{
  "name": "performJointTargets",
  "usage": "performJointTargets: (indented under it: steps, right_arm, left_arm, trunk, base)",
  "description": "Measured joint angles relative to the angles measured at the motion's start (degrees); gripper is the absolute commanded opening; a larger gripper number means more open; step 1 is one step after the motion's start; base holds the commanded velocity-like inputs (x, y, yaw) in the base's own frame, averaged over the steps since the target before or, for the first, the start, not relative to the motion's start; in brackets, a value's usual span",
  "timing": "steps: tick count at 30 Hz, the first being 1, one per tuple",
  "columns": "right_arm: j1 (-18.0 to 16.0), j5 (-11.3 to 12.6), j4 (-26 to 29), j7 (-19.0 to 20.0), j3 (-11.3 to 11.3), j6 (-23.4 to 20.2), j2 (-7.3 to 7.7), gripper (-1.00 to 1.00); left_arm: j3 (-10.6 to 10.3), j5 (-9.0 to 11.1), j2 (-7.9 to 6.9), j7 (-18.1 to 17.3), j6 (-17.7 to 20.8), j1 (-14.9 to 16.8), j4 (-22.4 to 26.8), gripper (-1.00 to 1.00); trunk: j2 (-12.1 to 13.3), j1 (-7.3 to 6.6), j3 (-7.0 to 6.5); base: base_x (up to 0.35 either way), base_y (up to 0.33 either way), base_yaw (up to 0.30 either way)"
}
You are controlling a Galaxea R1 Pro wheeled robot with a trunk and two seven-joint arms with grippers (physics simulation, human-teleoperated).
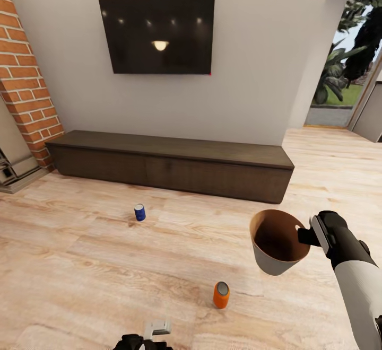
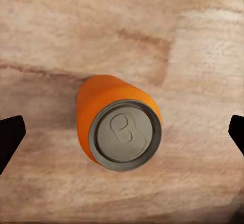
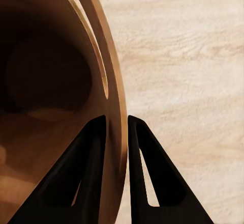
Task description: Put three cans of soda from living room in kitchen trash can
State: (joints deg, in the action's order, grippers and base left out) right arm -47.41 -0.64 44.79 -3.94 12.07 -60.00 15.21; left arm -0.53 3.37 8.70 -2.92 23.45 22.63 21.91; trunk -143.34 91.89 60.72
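You're in the living room, on light wood floor [image 1: 79, 265] facing the TV [image 1: 157, 32] and the long low cabinet [image 1: 170, 164], with a brick column [image 1: 24, 74] at the left. Two cans stand upright on the floor, well apart: an orange can [image 1: 221, 295] near you and a blue can [image 1: 139, 212] farther out toward the cabinet. A third can is not something you can pick out here. Your left gripper [image 2: 122, 132] hangs above the orange can, looking straight down on its grey top; the fingers [image 2: 9, 137] are spread wide, one on each side and clear of it. Your right gripper [image 3: 116, 127] is clamped on the rim of the bin [image 1: 276, 244], one finger inside the wall and one outside, just below the handle slot, holding the bin off the floor and tilted, its mouth toward you. The step in hand looks like the pick of the orange can. Next, lower the left gripper until the fingers flank the can's body, close, lift, then carry it over the bin's mouth.
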Motion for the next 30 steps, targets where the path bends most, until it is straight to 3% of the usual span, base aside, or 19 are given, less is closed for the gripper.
performJointTargets:
  steps: [9,21,30]
  right_arm:
    - [0.0,-0.17,0.0,-0.01,-0.19,0.0,0.0,-1.0]
    - [0.0,-0.36,0.01,-0.02,-0.38,0.0,0.0,-1.0]
    - [0.0,-0.56,0.02,-0.04,-0.48,0.0,-0.06,-1.0]
  left_arm:
    - [-0.01,-0.03,0.0,0.01,0.02,-0.03,-0.01,1.0]
    - [-0.02,-0.03,0.01,-0.07,0.0,-0.01,-0.01,1.0]
    - [-0.08,0.0,0.06,-0.15,-0.22,-0.01,0.09,1.0]
  trunk:
    - [-0.12,0.23,1.99]
    - [-0.13,0.23,2.0]
    - [-0.22,0.41,3.55]
  base:
    - [0.0,0.0,0.0]
    - [0.0,0.0,0.0]
    - [0.0,0.0,0.0]
